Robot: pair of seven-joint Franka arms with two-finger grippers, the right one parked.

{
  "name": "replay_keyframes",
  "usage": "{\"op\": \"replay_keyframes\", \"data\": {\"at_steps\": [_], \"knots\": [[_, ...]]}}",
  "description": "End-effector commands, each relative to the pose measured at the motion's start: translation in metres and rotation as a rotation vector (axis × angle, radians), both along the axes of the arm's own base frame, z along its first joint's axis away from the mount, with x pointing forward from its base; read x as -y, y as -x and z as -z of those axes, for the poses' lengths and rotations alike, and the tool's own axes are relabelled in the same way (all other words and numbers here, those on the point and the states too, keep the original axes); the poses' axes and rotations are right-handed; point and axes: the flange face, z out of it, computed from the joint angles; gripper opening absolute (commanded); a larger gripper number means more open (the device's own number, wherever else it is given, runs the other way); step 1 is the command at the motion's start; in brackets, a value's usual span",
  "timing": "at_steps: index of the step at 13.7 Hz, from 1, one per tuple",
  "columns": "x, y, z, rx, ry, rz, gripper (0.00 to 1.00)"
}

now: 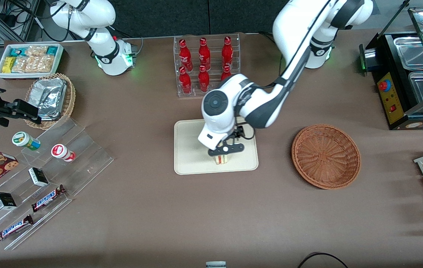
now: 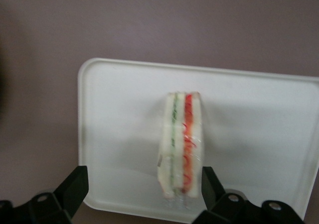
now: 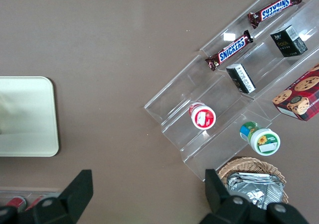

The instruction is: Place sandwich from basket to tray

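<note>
The sandwich (image 1: 221, 159) stands on edge on the cream tray (image 1: 189, 149), near the middle of the tray. In the left wrist view the sandwich (image 2: 180, 144) shows its green and red filling stripes and rests on the tray (image 2: 119, 134). My left gripper (image 1: 224, 150) hangs well above the sandwich. Its fingers (image 2: 75, 186) are spread wide, so the gripper (image 2: 143, 184) is open. The sandwich sits well below them. The reddish-brown wicker basket (image 1: 326, 156) lies beside the tray, toward the working arm's end, with nothing in it.
A clear rack of red bottles (image 1: 205, 65) stands farther from the front camera than the tray. Clear stepped shelves (image 1: 40, 178) with snacks, a tan foil basket (image 1: 52, 98) and a white snack box (image 1: 29, 59) lie toward the parked arm's end. A food warmer (image 1: 408, 78) stands at the working arm's end.
</note>
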Motion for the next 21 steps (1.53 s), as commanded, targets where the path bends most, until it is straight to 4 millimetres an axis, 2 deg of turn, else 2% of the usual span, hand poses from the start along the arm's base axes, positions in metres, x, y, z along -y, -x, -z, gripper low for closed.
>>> {"op": "replay_keyframes", "data": {"at_steps": [1, 5, 7, 8, 9, 12, 14, 15, 17, 19, 21], "knots": [[-0.049, -0.017, -0.038, -0.047, -0.014, -0.074, 1.00], [-0.132, -0.052, -0.073, -0.101, 0.009, -0.100, 1.00], [-0.175, -0.062, -0.089, -0.147, 0.019, -0.062, 1.00], [-0.204, -0.065, -0.101, -0.166, 0.028, -0.032, 1.00], [-0.232, -0.065, -0.113, -0.169, 0.034, -0.010, 1.00], [-0.287, -0.052, -0.147, -0.171, 0.045, 0.045, 1.00], [-0.303, -0.030, -0.166, -0.197, 0.037, 0.046, 1.00], [-0.305, -0.022, -0.177, -0.201, 0.037, 0.049, 1.00], [-0.316, -0.009, -0.189, -0.257, 0.027, 0.075, 1.00], [-0.336, -0.002, -0.208, -0.254, 0.051, 0.166, 1.00], [-0.354, 0.012, -0.226, -0.295, 0.051, 0.166, 1.00]]}}
